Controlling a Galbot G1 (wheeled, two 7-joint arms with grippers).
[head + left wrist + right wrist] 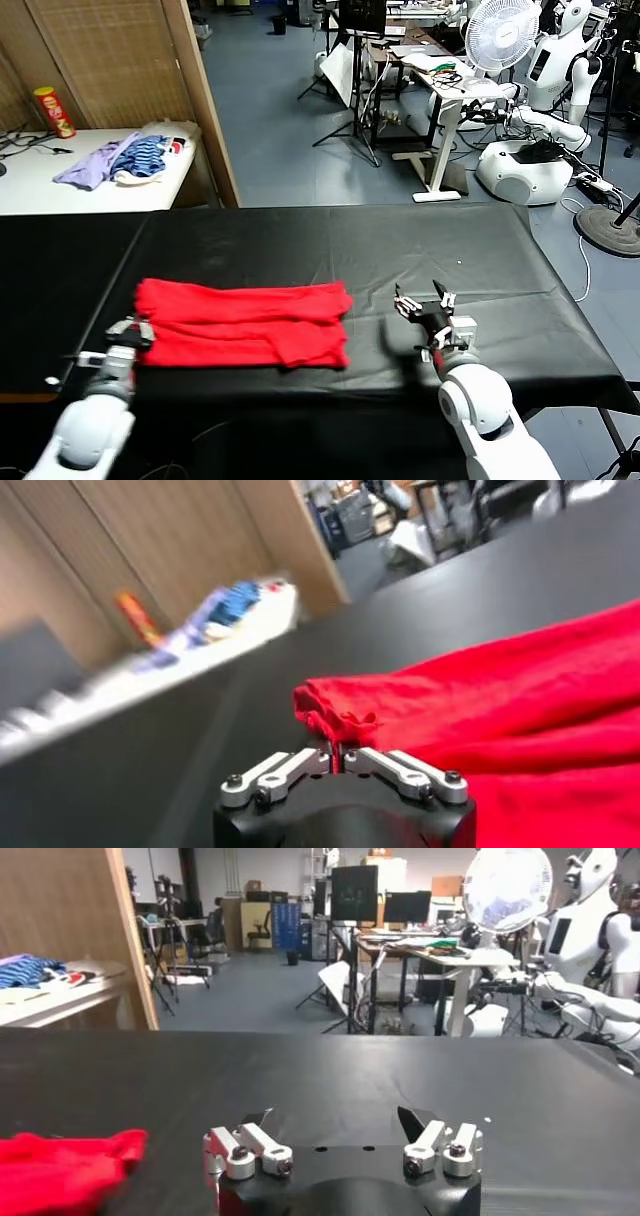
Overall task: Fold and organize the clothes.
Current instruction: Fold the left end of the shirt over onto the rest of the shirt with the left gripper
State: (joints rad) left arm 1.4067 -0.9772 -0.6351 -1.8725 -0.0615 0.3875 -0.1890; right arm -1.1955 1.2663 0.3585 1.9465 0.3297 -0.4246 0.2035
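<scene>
The clothes are one red T-shirt, folded into a long band across the black table. My left gripper is at its left end, shut on a pinch of the red fabric; the left wrist view shows the jaws closed on the bunched corner of the T-shirt. My right gripper hovers just above the table to the right of the shirt, open and holding nothing. In the right wrist view that gripper faces bare black table, with the T-shirt's edge off to one side.
A white side table at the back left carries a lilac and blue-striped pile and a red can. A wooden partition stands behind. Desks, a fan and other robots fill the floor beyond.
</scene>
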